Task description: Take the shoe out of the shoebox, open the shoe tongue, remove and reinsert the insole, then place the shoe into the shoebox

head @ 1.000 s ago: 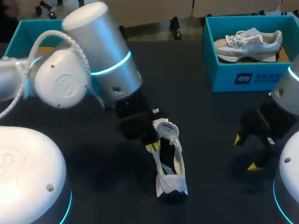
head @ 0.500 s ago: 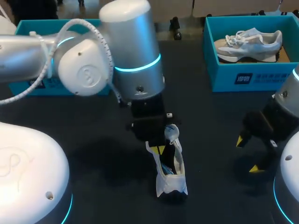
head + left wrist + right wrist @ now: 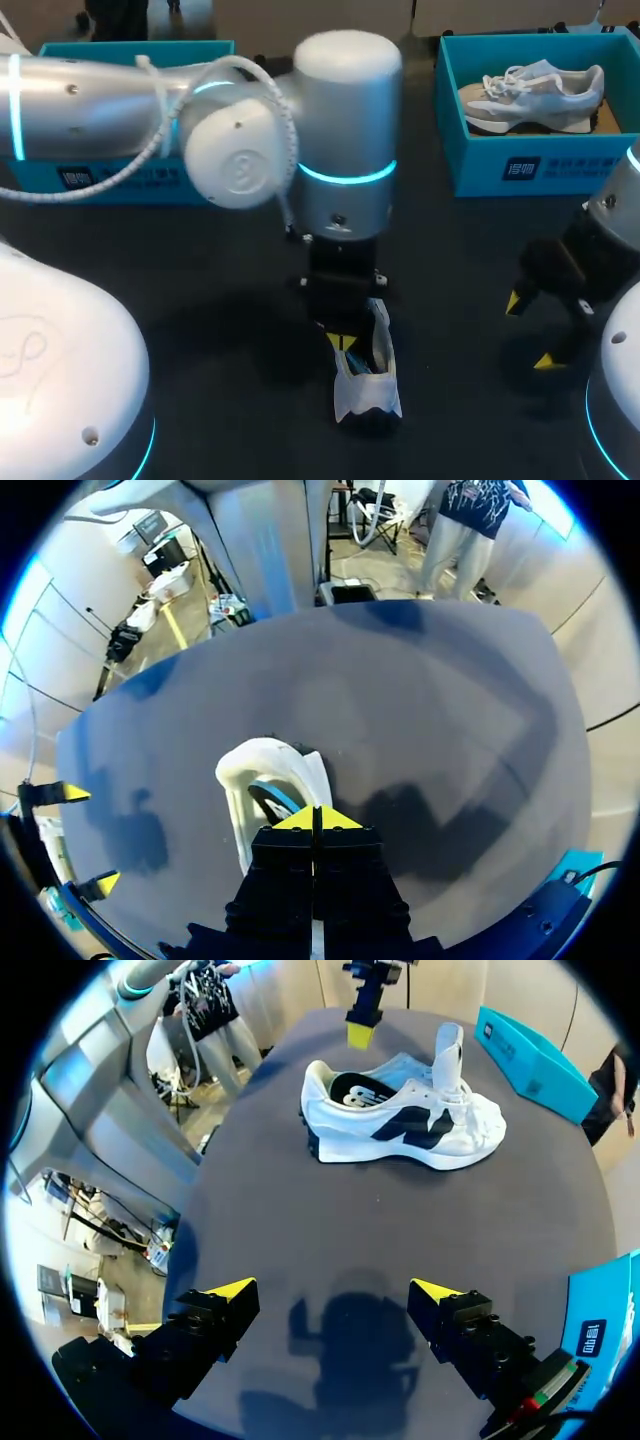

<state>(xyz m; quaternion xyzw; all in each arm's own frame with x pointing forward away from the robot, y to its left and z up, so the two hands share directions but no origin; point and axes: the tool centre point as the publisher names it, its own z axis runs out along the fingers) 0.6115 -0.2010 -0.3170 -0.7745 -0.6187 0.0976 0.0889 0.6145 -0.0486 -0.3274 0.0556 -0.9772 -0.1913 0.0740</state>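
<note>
Pulling the insole (image 3: 348, 1088) cleanly probably means parting the left gripper (image 3: 313, 818), its tips pressed together on nothing just above the heel opening of the white shoe (image 3: 365, 395) standing mid-table, before dipping in, while the wide-open right gripper (image 3: 330, 1295), well apart, touches nothing.

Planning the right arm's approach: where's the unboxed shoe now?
Head view, lower middle: the shoe stands on the table just below the left gripper, with the right gripper apart at its right.

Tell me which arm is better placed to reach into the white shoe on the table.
Left: the left gripper hangs shut over the white shoe's opening; the right gripper sits open, off to the side.
</note>
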